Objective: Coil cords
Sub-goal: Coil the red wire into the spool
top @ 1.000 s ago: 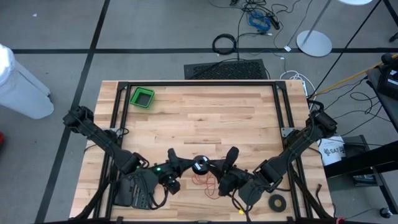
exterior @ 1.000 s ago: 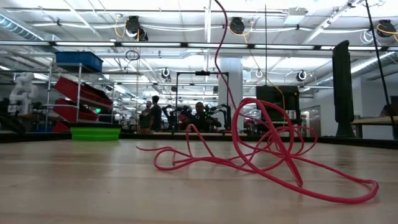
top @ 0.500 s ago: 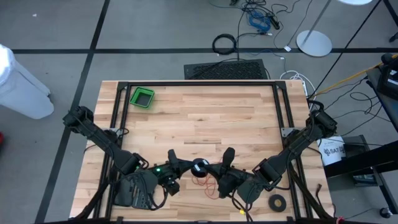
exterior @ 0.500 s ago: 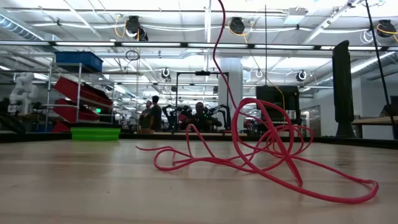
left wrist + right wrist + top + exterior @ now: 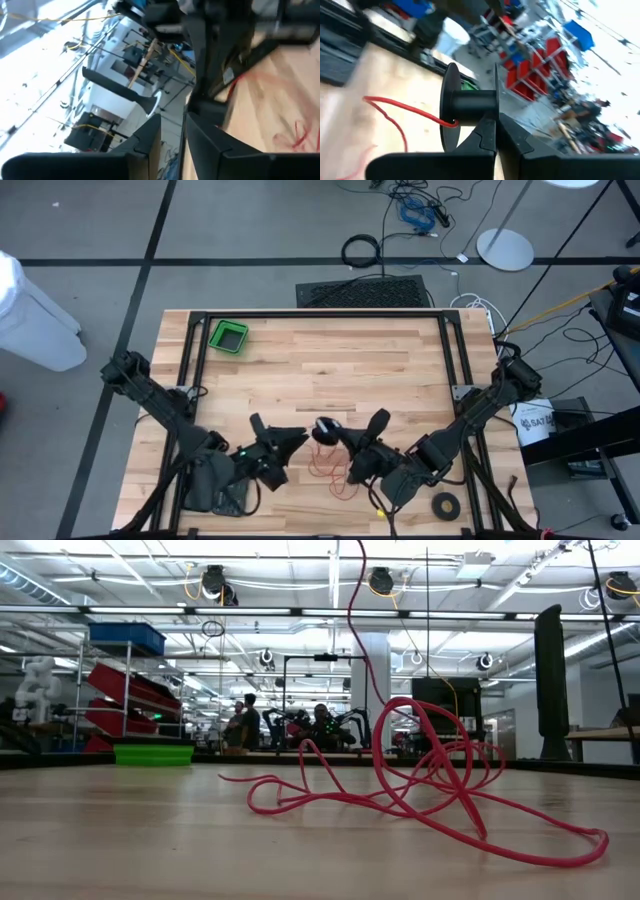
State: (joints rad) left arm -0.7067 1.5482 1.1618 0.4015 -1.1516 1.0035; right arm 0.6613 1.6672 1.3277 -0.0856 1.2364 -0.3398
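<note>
My right tool (image 5: 343,438) is pressed together on a small black spool (image 5: 462,106), held above the near middle of the worktop (image 5: 330,355). The red cord (image 5: 430,790) runs from the spool down to a loose tangle lying on the wood below it. My left tool (image 5: 297,437) is just beside the spool, fingers slightly apart, holding nothing. To wind well I should likely keep the spool steady, guide the strand with light tension, and feed the loops without snagging.
</note>
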